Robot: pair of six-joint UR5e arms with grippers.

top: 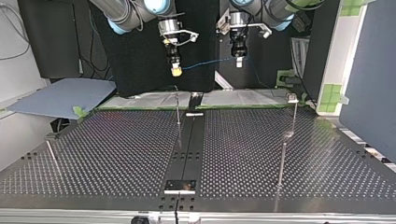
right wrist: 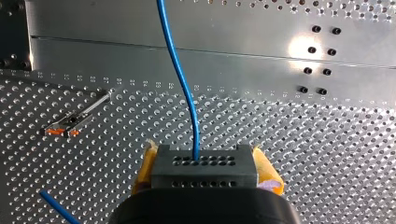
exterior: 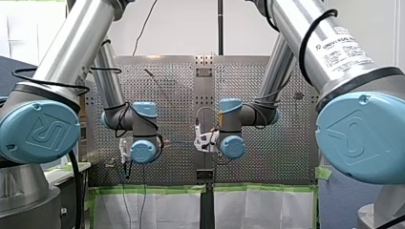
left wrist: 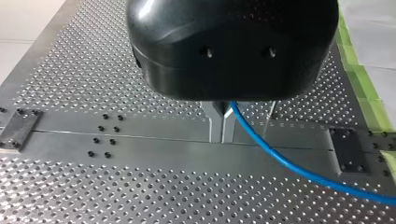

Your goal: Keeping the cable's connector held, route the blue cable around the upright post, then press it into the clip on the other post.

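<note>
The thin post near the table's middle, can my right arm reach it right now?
Probably yes: my right gripper hangs higher than the post, nothing between them, though the blue cable to my left gripper may limit it.

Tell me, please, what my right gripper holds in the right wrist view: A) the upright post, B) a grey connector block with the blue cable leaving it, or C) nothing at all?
B: the yellow pads of the right gripper clamp the grey connector, and the blue cable runs out of its holed face.

blue cable cut off at edge
</note>
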